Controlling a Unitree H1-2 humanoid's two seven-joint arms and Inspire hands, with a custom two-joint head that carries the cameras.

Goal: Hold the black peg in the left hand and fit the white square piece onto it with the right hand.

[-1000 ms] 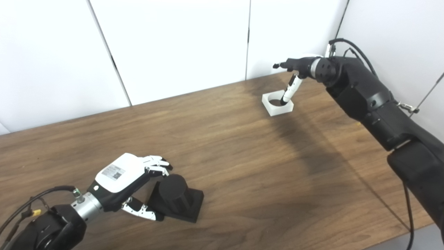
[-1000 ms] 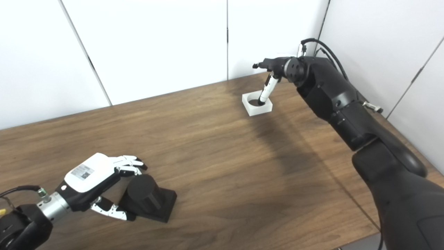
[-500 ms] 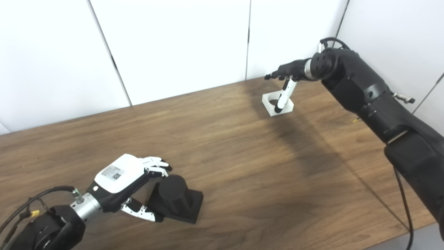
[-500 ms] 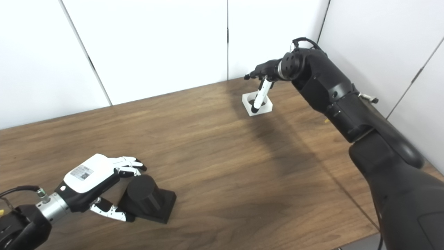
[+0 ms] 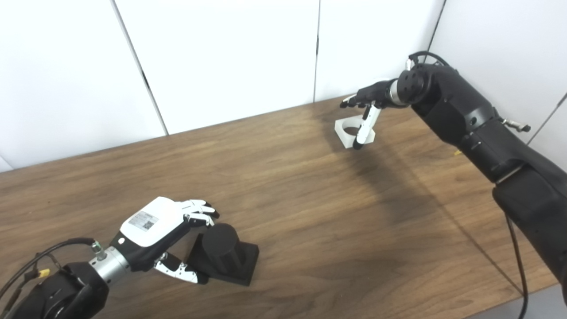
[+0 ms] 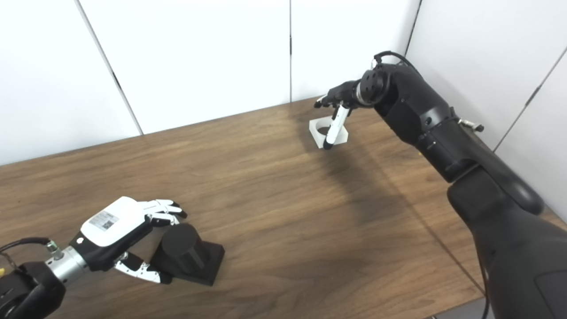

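Since a second ago the right hand (image 5: 365, 99) has swung lower over the white square piece (image 5: 349, 131) at the table's (image 5: 310, 199) far edge, one finger dangling before it, fingers spread, holding nothing. Well nearer, the left hand (image 5: 164, 230), partly closed, brackets the black peg (image 5: 223, 254), probably steadying; its label is unreadable.

The left robot hand (image 5: 165, 230) sits low at the near left, its arm coming in from the bottom left corner, palm turned down, fingers (image 5: 200, 208) spread apart and curved forward with the thumb (image 5: 179, 271) held below them. The right arm reaches from the near right to the far right, where the right robot hand (image 6: 335, 106) hangs with one white finger (image 6: 333, 129) pointing down and the others extended leftward.
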